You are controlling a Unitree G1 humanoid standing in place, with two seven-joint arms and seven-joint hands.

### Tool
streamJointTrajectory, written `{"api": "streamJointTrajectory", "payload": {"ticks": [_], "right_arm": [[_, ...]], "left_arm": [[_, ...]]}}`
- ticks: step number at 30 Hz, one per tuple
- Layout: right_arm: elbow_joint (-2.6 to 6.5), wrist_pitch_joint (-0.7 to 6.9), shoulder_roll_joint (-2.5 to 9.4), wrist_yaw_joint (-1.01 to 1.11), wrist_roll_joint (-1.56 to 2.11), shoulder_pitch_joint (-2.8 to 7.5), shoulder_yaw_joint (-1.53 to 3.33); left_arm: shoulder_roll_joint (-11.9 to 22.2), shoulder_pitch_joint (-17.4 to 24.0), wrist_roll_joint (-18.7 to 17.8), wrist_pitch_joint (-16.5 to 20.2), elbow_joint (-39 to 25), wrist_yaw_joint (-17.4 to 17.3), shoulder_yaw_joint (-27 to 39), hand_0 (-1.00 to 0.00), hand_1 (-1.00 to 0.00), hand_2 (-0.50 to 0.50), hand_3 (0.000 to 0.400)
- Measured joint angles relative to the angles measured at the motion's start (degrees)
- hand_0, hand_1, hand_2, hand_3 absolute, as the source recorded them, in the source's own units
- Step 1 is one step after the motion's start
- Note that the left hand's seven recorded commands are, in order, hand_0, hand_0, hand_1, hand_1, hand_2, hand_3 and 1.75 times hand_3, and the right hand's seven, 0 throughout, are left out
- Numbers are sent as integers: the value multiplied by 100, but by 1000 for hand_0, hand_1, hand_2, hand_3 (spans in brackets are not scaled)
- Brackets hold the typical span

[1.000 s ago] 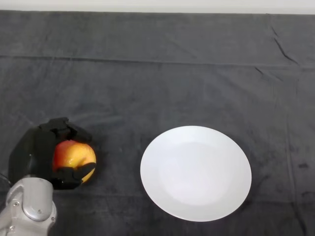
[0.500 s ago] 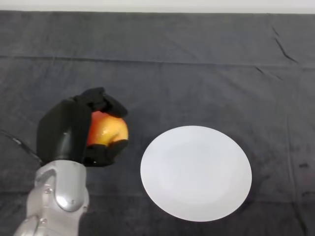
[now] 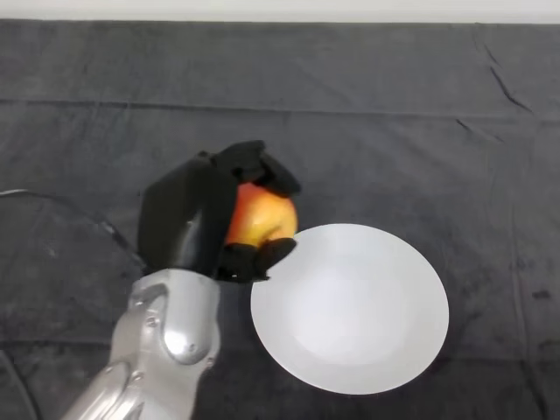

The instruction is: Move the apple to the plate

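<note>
A red and yellow apple (image 3: 260, 217) is held in my black left hand (image 3: 194, 219), whose fingers curl over its top while the thumb presses from below. Hand and apple hang above the dark cloth at the upper left rim of the round white plate (image 3: 350, 306). The thumb tip overlaps the plate's left edge. The plate lies flat right of centre, with nothing on it. My silver-grey forearm (image 3: 166, 332) rises from the lower left.
A dark grey cloth (image 3: 394, 131) covers the whole table, with a fold line across the back and a few creases at the upper right.
My hand has lifted the apple from the lower left and carried it up and to the right, from well left of the plate to its left rim.
</note>
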Motion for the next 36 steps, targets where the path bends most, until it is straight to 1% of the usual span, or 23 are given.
{"api": "streamJointTrajectory", "payload": {"ticks": [5,9,11,18,20,26,32,33,34,35,36], "right_arm": [[0,-1,0,0,0,0,0],[0,-1,0,0,0,0,-1],[0,0,0,0,0,0,1],[0,0,0,0,0,0,0],[0,0,0,0,0,0,0],[0,-1,0,0,0,0,-1],[0,-1,0,0,0,0,-1],[0,-1,0,0,0,0,-1],[0,-1,-1,0,0,0,-1],[0,-1,0,0,0,0,-1],[0,-1,0,0,0,0,-1]], "left_arm": [[-150,-222,-37,-98,396,14,-428,-1000,-1000,0,400],[-286,-344,-101,-165,655,116,-717,-1000,-1000,0,400],[-299,-447,-170,-237,792,128,-855,-1000,-1000,0,400],[-342,-548,-498,-473,1096,226,-1298,-1000,-1000,0,400],[-353,-651,-572,-520,1223,262,-1439,-1000,-1000,0,400],[-384,-681,-819,-743,1415,300,-1483,-1000,-1000,0,400],[-329,-697,-1011,-773,1488,300,-1717,-1000,-1000,0,400],[-320,-701,-1020,-774,1489,300,-1717,-1000,-914,-43,400],[-315,-711,-1037,-775,1489,300,-1717,-933,-761,-86,373],[-309,-724,-1045,-775,1489,300,-1717,-792,-565,-114,317],[-300,-744,-1051,-775,1489,300,-1718,-573,-157,-208,229]]}}
